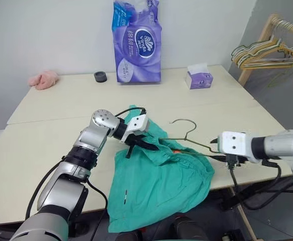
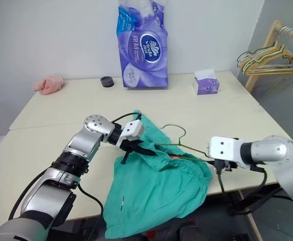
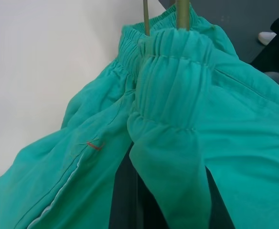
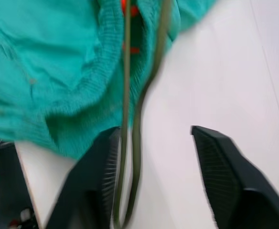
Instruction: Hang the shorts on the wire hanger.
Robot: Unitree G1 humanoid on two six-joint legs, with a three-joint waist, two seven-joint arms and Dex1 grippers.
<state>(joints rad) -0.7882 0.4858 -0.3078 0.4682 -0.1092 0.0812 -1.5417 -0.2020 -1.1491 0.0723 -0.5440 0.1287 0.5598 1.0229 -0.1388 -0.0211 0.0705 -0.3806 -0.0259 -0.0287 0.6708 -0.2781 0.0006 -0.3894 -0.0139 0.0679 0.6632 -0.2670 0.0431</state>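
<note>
The teal-green shorts (image 1: 161,186) lie over the table's front edge, and much of the fabric hangs down past it. The wire hanger (image 1: 194,126) is threaded into the waistband (image 3: 177,71), its hook sticking up behind the shorts and its right end poking out of the fabric. My left gripper (image 1: 136,141) is shut on the waistband at the shorts' left side. My right gripper (image 4: 155,131) is open at the hanger's bare right end (image 4: 126,71). The wire runs just inside one of its fingers (image 4: 99,167), which do not clamp it.
At the back of the table (image 1: 61,145) stand a tall purple tissue pack (image 1: 138,42), a small purple tissue box (image 1: 199,78), a black tape roll (image 1: 100,76) and a pink cloth (image 1: 44,79). A wooden rack with bunched hangers (image 1: 269,52) stands at the far right.
</note>
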